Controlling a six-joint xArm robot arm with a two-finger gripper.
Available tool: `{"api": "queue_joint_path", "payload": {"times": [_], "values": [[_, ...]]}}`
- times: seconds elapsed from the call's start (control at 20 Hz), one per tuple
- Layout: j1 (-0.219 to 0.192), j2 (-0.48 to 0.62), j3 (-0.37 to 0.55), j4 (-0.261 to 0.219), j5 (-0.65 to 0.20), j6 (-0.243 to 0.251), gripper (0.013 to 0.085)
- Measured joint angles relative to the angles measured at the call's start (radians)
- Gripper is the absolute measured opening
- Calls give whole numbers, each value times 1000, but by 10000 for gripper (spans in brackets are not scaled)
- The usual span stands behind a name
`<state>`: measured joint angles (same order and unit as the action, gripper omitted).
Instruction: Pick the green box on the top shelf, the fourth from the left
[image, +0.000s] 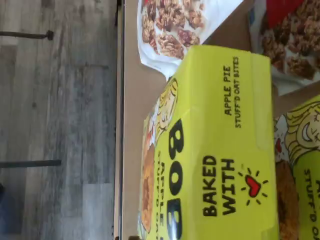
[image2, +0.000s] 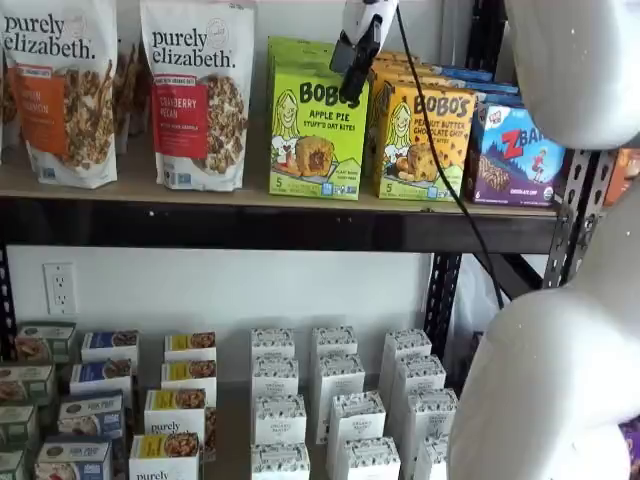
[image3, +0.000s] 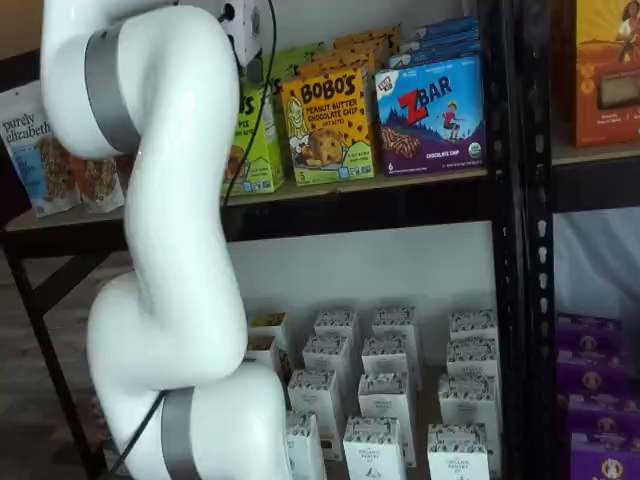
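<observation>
Green box (image2: 316, 125), the Bobo's apple pie one, stands upright at the front edge of the top shelf (image2: 250, 195), with a purely elizabeth cranberry pecan granola bag (image2: 197, 92) on one side and a yellow-orange Bobo's peanut butter chocolate chip box (image2: 424, 140) just beside it on the other. A blue ZBar box (image2: 515, 158) stands beyond that one. More green boxes line up behind the front one.

My hand (image2: 352, 62) hangs above the top front edge of the green box, its dark fingers pointing down at the box's upper right corner. I see them side-on there, so the gap does not show in the pictures, yet my fingers are spread as wide as they go, and nothing is between them. Whether they touch the carton I cannot tell. A black cable (image2: 440, 160) drops from my wrist across the yellow-orange box.

My wrist view looks straight onto the green box's top panel, printed "BAKED WITH" and a red heart, with a granola bag (image: 175, 25) past it and the grey plank floor (image: 55, 120) off the shelf edge.

In a shelf view my white arm (image3: 170, 230) covers most of the green box. Small white cartons (image2: 340, 400) fill the lower shelf.
</observation>
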<state>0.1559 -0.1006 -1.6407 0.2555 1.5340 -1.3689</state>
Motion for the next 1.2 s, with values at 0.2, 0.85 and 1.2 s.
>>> {"api": "queue_joint_path", "payload": {"times": [0.2, 0.85, 1.2], "values": [[4, 8, 4, -13, -1, -1, 850], [17, 11, 33, -29, -27, 3, 850], [25, 2, 52, -34, -57, 9, 730]]}}
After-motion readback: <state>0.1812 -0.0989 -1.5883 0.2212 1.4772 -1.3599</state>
